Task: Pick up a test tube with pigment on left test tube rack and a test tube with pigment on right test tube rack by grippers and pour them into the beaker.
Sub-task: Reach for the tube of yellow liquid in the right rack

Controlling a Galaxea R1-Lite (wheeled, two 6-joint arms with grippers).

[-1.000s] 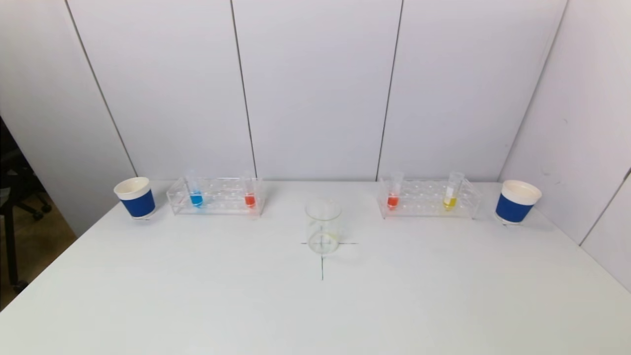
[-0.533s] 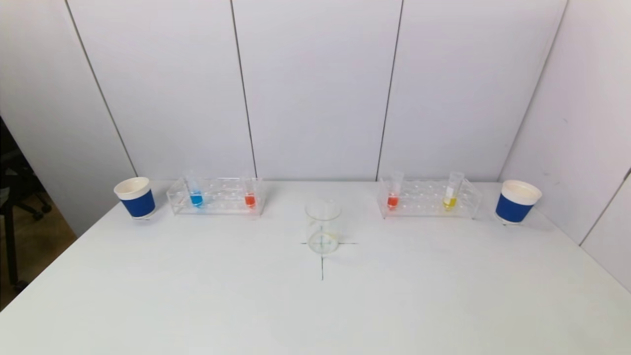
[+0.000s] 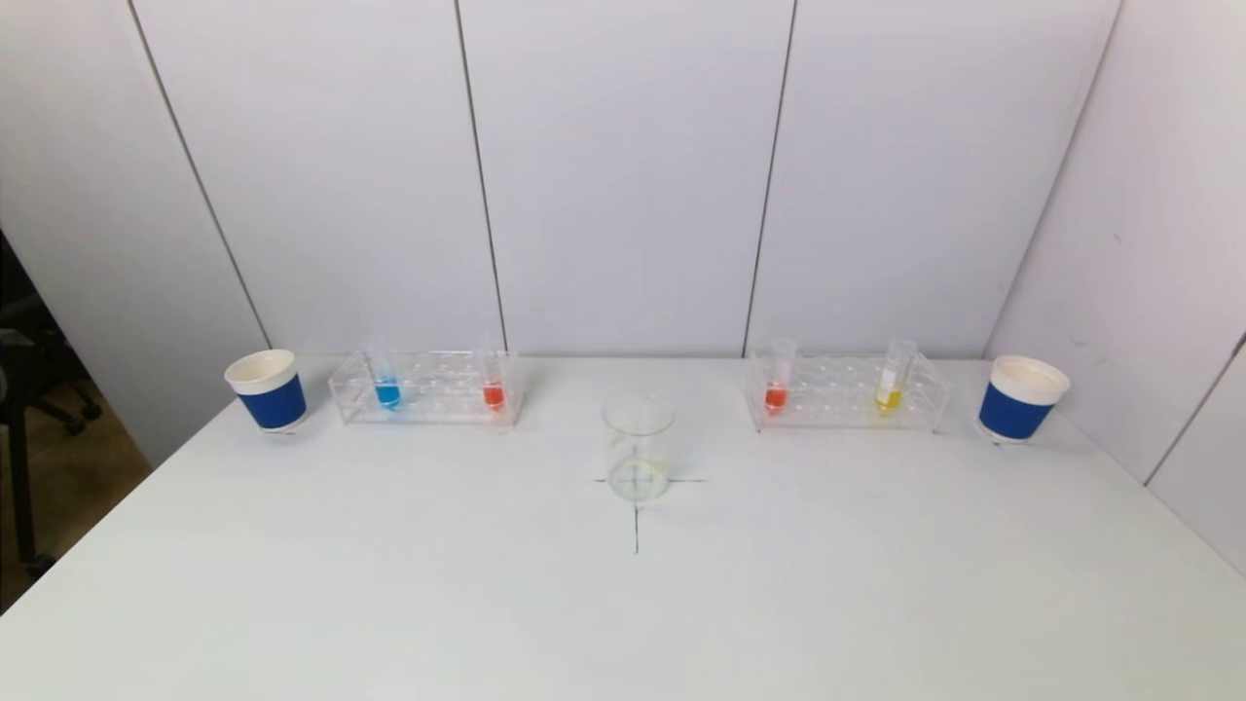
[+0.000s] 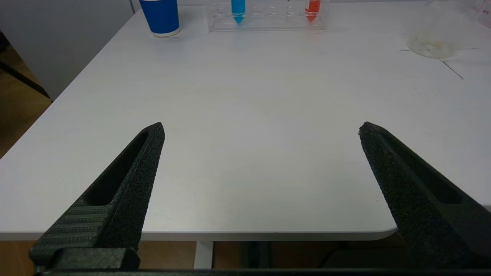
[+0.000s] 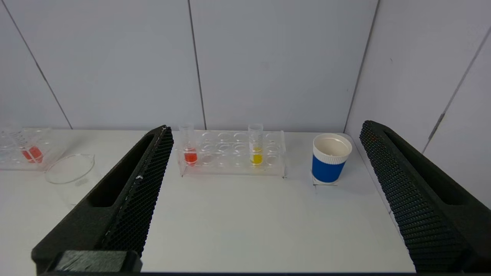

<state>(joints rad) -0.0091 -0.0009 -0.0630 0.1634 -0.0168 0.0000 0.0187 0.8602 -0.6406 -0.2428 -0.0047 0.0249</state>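
Observation:
The clear left rack (image 3: 428, 399) holds a blue-filled tube (image 3: 386, 387) and a red-filled tube (image 3: 493, 389). The clear right rack (image 3: 845, 394) holds a red-filled tube (image 3: 776, 389) and a yellow-filled tube (image 3: 889, 391). An empty glass beaker (image 3: 638, 446) stands between them on a cross mark. Neither arm shows in the head view. My left gripper (image 4: 261, 128) hangs open over the table's near edge, far from the left rack (image 4: 266, 15). My right gripper (image 5: 264, 128) is open with nothing between its fingers, facing the right rack (image 5: 232, 153) from a distance.
A blue paper cup (image 3: 268, 389) stands left of the left rack, another blue cup (image 3: 1020, 399) right of the right rack. The white table (image 3: 623, 604) meets wall panels at the back and right. Its left edge drops to the floor.

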